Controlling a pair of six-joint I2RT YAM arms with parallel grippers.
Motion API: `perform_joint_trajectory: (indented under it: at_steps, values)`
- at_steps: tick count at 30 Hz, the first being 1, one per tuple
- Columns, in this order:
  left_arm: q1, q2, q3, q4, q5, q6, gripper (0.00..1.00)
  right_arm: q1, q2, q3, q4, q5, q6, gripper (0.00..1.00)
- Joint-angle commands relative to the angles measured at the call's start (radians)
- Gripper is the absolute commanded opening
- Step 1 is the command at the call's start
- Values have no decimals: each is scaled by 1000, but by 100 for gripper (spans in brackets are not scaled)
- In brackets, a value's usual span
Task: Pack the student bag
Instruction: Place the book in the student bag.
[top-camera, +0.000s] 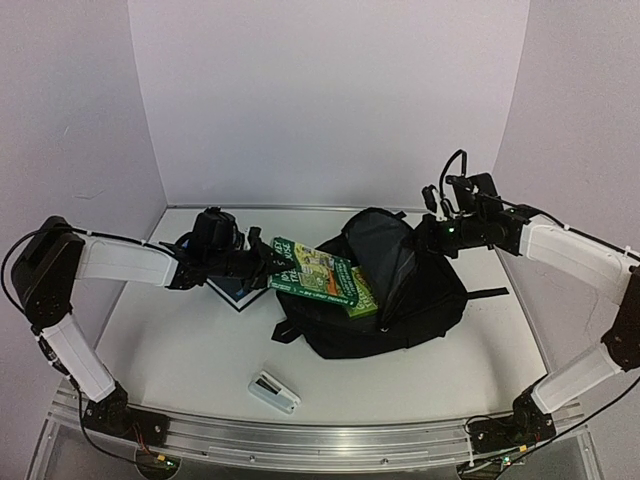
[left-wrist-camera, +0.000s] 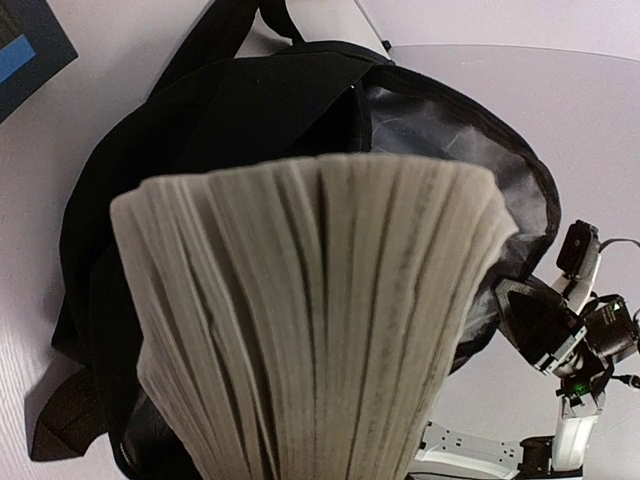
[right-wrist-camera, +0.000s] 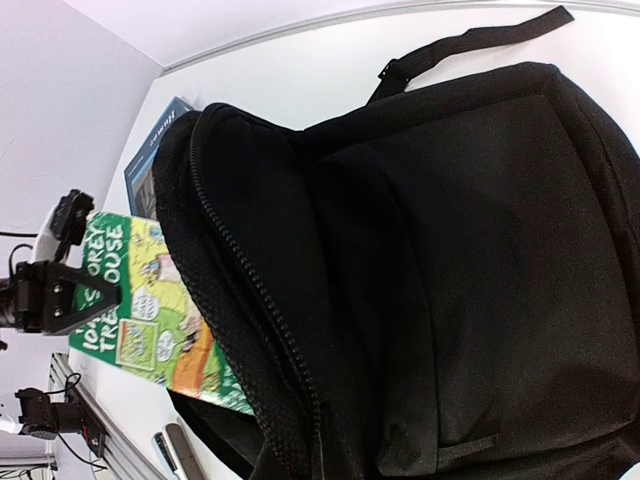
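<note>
- You are in the loading step: the left gripper (top-camera: 262, 262) is pinched on the left end of a green book (top-camera: 315, 272), and the book's right end sits at the bag's mouth, not yet inside.
- The student bag (top-camera: 420, 300) lies on the table (top-camera: 180, 350), right of centre, its mouth raised and facing left towards the book.
- The bag is a soft heap, so judge its long axis loosely. It seems to run left to right, with the closed end to the right.
- The book's long axis also runs left to right, dipping slightly nearer at the right.
- The right gripper (top-camera: 428, 237) is at the far right rim of the mouth. Its jaws are lost against the black fabric, so you cannot tell whether they pinch it.
- Next, push the book rightwards along its own length into the opening, keeping it clear of the zipper edge, and let go only once it is well inside.
</note>
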Motion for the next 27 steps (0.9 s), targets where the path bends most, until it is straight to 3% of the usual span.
perform_joint_trajectory:
  at_steps: [1,9,12,18,27]
  values:
    - [-27,84,93,217,-25,-24,0,0,-32,34,36,-26,16,0]
    - [-129,268,226,231,-134,45,0,0,-48,31,45,-41,20,0]
    - [-182,326,302,152,-255,99,0,0,-59,22,50,-45,23,0]
    - [-200,429,438,-5,-287,150,1,-1,-74,2,61,-48,33,0]
    - [-203,364,478,-308,-377,265,52,-1,-79,-5,70,-51,35,0]
